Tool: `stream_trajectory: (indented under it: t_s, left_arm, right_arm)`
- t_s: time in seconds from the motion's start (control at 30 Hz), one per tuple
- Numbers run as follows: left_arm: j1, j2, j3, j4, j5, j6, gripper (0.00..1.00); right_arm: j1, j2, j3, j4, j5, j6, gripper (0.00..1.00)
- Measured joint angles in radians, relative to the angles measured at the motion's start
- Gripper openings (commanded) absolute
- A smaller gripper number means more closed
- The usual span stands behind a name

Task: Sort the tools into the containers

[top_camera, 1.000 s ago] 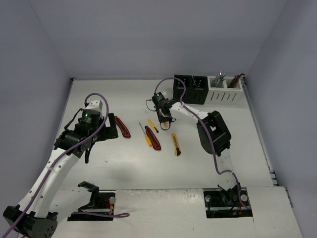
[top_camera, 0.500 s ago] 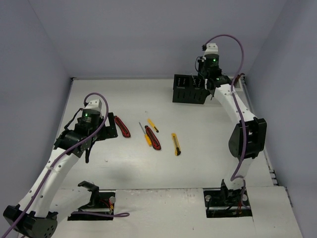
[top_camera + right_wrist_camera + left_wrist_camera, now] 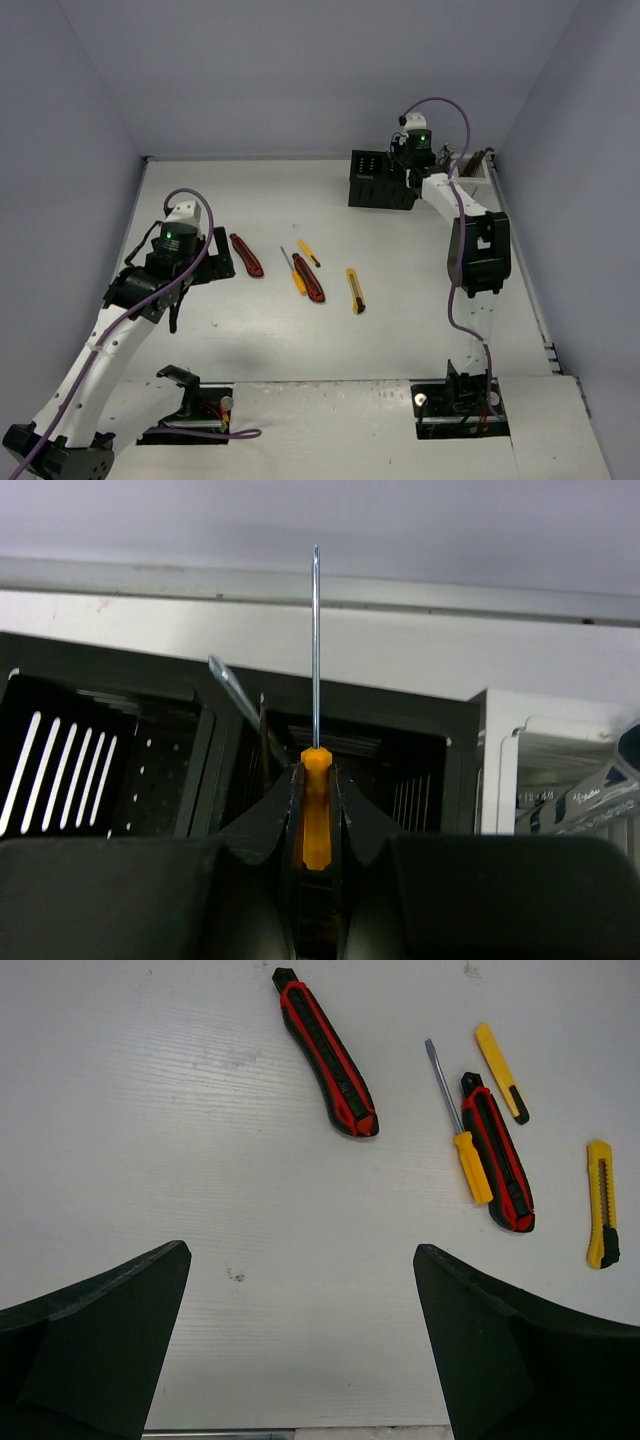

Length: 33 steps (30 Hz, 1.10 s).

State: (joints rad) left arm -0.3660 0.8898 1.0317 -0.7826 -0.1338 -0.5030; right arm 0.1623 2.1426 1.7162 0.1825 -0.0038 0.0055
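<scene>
A: Clamping screwdriver [image 3: 316, 820] in right gripper [image 3: 316, 780], hanging above black box [image 3: 160, 770] at one o'clock. Spreading left gripper [image 3: 300, 1260] wide at nine o'clock, holding nothing.

B: Risking snagging on tool [image 3: 232, 685] leaning inside when releasing; maybe tipping over the rim.

Counts: 2 red-black utility knives [image 3: 325, 1058], 2 yellow utility knives [image 3: 600, 1205], 2 orange-handled screwdrivers [image 3: 458, 1125], 1 black box [image 3: 372, 185], 1 white box [image 3: 500, 765]; box contents too hidden to count.

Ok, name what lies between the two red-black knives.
A yellow-handled screwdriver, close beside the right knife; otherwise bare table up to the left knife. The left wrist view shows it.
</scene>
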Motion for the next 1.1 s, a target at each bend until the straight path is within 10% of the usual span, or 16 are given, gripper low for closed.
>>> stream_trajectory:
  t_s: [0.3,0.6,1.1]
  left_arm:
    - [0.0,0.005,0.0,0.0,-0.006,0.001,0.94]
    - [0.0,0.055,0.041,-0.007,-0.005,0.0,0.94]
    - [0.0,0.092,0.07,-0.007,-0.006,0.001,0.94]
  right_arm:
    - [0.0,-0.077,-0.088,0.017,-0.012,0.008,0.48]
    - [0.075,-0.332,-0.096,-0.149,-0.001,0.029,0.48]
    - [0.603,-0.378,-0.302,-0.424,-0.02,0.28,0.39]
